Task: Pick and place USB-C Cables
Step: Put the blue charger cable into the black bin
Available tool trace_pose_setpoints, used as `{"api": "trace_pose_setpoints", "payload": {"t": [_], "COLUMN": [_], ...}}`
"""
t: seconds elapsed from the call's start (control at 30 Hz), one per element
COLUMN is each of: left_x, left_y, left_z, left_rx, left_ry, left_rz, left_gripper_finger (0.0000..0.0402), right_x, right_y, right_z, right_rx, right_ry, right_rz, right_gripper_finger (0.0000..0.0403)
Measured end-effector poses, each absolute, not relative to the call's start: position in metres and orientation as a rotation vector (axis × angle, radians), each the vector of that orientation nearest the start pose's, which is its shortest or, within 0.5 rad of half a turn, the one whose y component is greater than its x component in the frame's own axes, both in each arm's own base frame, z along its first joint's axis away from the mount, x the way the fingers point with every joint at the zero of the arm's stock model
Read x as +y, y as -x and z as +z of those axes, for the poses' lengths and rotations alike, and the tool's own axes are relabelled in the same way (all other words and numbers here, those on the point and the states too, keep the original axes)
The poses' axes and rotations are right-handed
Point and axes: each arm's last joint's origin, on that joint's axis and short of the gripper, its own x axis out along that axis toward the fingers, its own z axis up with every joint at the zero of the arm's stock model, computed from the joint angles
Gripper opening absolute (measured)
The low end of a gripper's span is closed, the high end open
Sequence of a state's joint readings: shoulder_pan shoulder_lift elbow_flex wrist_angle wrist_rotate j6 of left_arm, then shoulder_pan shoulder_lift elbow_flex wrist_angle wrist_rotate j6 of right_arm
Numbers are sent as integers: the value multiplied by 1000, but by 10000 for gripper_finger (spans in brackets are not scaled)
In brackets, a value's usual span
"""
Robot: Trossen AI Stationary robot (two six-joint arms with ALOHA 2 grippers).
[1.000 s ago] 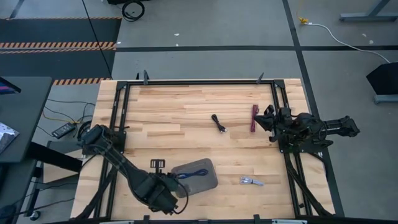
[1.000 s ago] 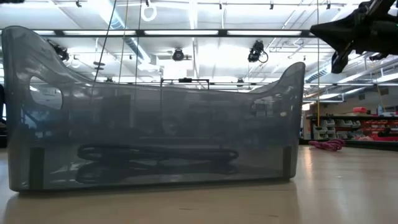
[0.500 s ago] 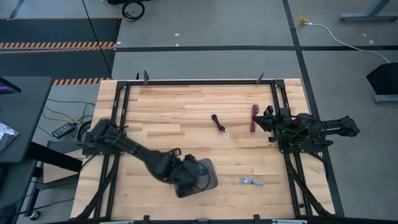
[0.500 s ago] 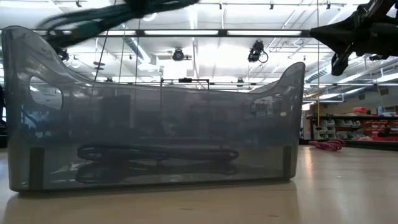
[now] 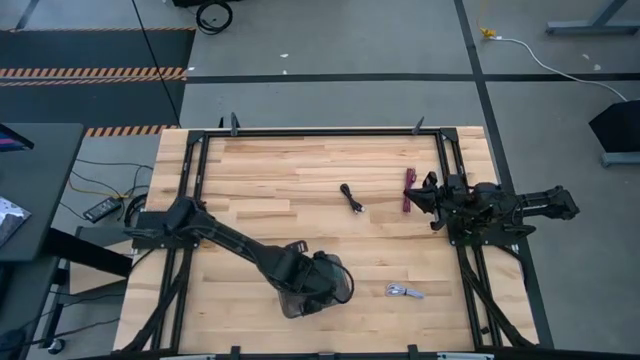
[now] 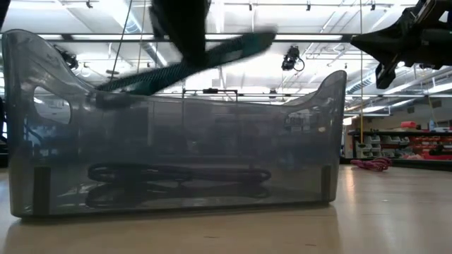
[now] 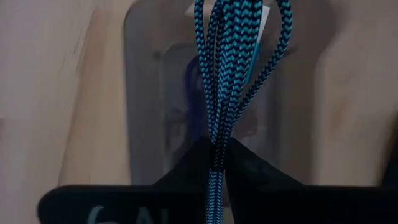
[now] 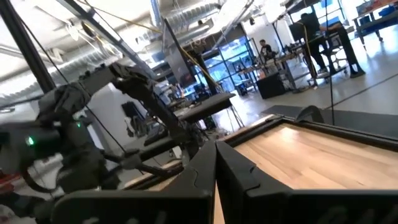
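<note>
My left gripper (image 5: pixel 312 281) hovers over the grey tray (image 5: pixel 343 287), shut on the teal cable (image 7: pixel 231 62). In the low view that cable (image 6: pixel 191 63) slants above the tray's rim. The purple-blue cable (image 7: pixel 190 84) lies on the tray floor, dark through the tray's wall (image 6: pixel 176 182). The black cable (image 5: pixel 351 197) lies mid-table. The silver-grey one (image 5: pixel 403 291) lies right of the tray. The dark red cable (image 5: pixel 407 190) lies just left of my right gripper (image 5: pixel 422 196), which is shut and raised off the table. My left gripper pinches the teal cable between its two fingers, at the gathered part of the bundle (image 7: pixel 217 149). The fingers point down at the tray. The looped strands (image 7: pixel 249 37) fan out beyond the fingertips. The cable is lifted clear, above the tray.
The table's metal frame rails (image 5: pixel 320 133) run along its far edge and both sides. Bare wood (image 5: pixel 270 180) lies between the tray and the far rail. The left arm's links (image 5: pixel 230 242) slant across the near left of the table.
My left arm has swung from the table's near edge toward the right and far side, carrying the teal cable over the tray. The cable now shows above the tray rim in the low view.
</note>
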State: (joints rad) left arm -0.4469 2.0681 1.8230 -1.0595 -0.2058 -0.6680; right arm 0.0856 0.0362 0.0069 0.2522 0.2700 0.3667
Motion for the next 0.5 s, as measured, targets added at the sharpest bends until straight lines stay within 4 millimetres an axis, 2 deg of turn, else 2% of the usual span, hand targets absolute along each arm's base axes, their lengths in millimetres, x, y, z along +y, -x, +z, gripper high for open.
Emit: {"api": "trace_pose_setpoints", "payload": {"t": [0.13, 0.3, 0.5], "left_x": [-183, -184, -181], "left_y": [-391, -390, -387], "left_z": [226, 218, 218], "left_rx": [1231, 1262, 1296], "left_ry": [144, 134, 123], "left_rz": [220, 241, 270], "left_gripper_finger": [39, 49, 126], "right_x": [1, 1, 1], "right_y": [-97, -97, -97], "right_z": [186, 186, 186], "right_rx": [-235, -238, -234], "right_ry": [-401, -402, -401], "right_rz": [-139, -137, -134], "right_gripper_finger": [14, 14, 14]}}
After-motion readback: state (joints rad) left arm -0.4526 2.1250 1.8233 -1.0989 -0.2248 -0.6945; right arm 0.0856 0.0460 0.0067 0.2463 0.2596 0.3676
